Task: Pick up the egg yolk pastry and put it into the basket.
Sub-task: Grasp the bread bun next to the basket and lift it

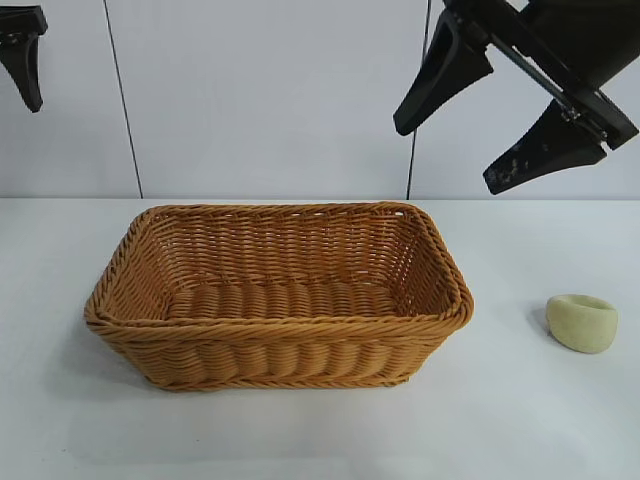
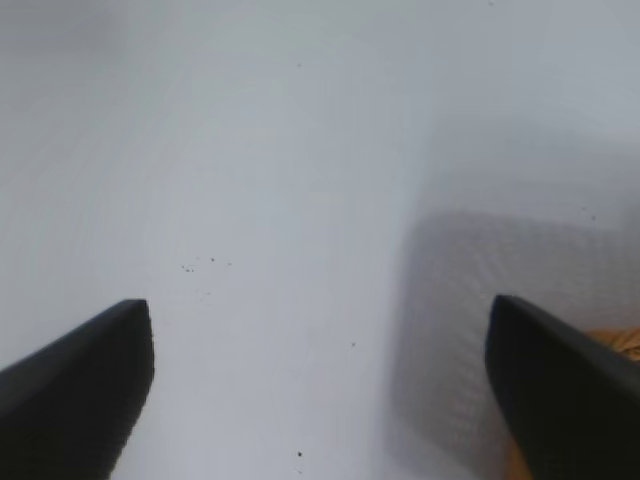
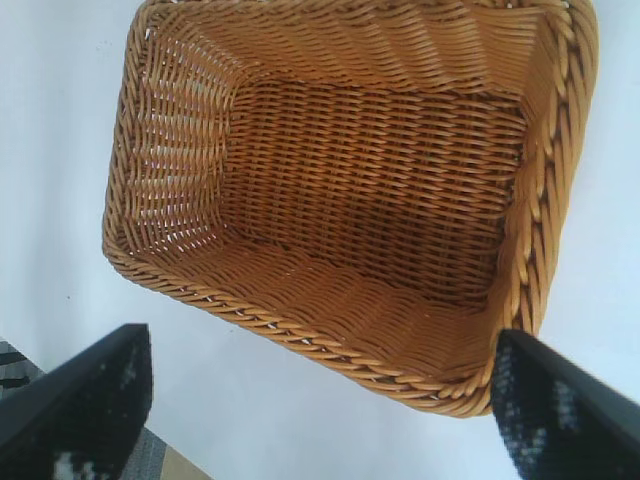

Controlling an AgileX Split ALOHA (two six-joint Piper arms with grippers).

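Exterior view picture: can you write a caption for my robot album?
Open right end effector hangs above the table, egg yolk pastry waiting beside the empty basket; left end effector moving high.

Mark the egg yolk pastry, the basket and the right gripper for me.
egg yolk pastry (image 1: 582,322): exterior view, on its pale front face.
basket (image 1: 280,325): exterior view, on the near braided rim.
right gripper (image 1: 497,142): exterior view, midway between its two open black fingertips, high above the table.
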